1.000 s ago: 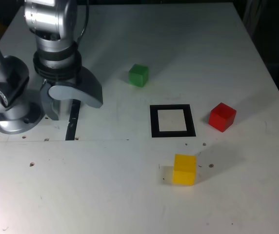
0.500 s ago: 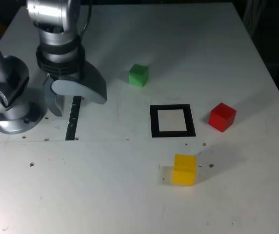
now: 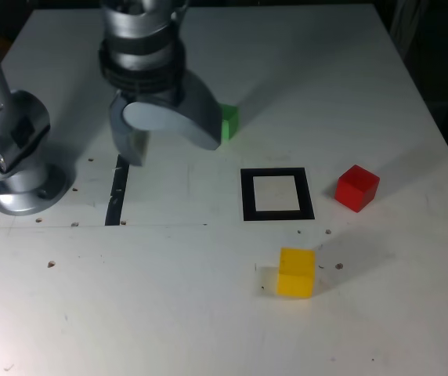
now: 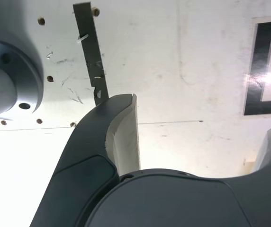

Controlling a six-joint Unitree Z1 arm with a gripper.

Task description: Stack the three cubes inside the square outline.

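Green cube (image 3: 230, 122) sits partly hidden just beyond the end effector (image 3: 169, 149), whose fingers stand wide apart.

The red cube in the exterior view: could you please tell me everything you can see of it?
The red cube is small, plain and solid-coloured, with a matte-looking finish and no visible markings. It sits on the pale tabletop, to the exterior view's right of the black square outline and apart from it. It is turned so that one vertical edge faces the camera, showing its top and two sides. Nothing but the tabletop touches it.
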